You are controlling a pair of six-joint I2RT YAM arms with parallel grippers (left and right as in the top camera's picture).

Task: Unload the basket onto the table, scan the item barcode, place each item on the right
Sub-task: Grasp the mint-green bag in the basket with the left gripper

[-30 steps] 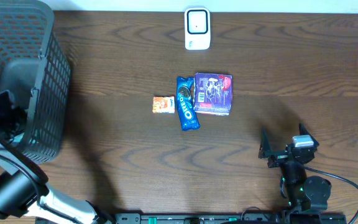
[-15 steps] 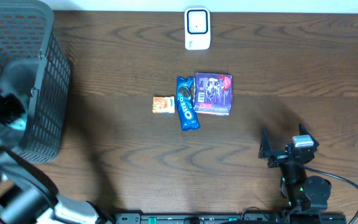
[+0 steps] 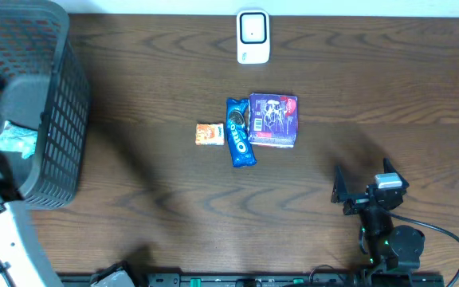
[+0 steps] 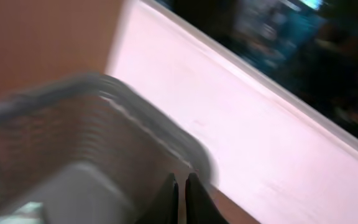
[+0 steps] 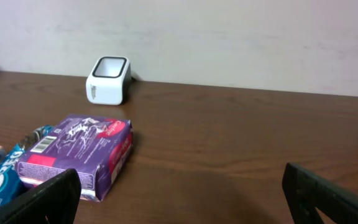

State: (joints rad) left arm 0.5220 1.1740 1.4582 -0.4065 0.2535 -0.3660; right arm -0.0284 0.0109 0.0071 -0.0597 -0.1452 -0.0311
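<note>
On the counter (image 3: 134, 183), centred, lie a purple box (image 3: 274, 119), Oreo pack (image 3: 240, 131) and orange packet (image 3: 209, 134), near the white scanner (image 3: 253, 36).
Left hand (image 4: 180, 183) is pinched closed, empty, by the basket (image 3: 54, 119); right hand (image 5: 179, 193) gapes wide, holding nothing.

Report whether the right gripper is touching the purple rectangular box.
Apart. The overhead view shows bare wooden table between the open right gripper and the purple rectangular box.
</note>
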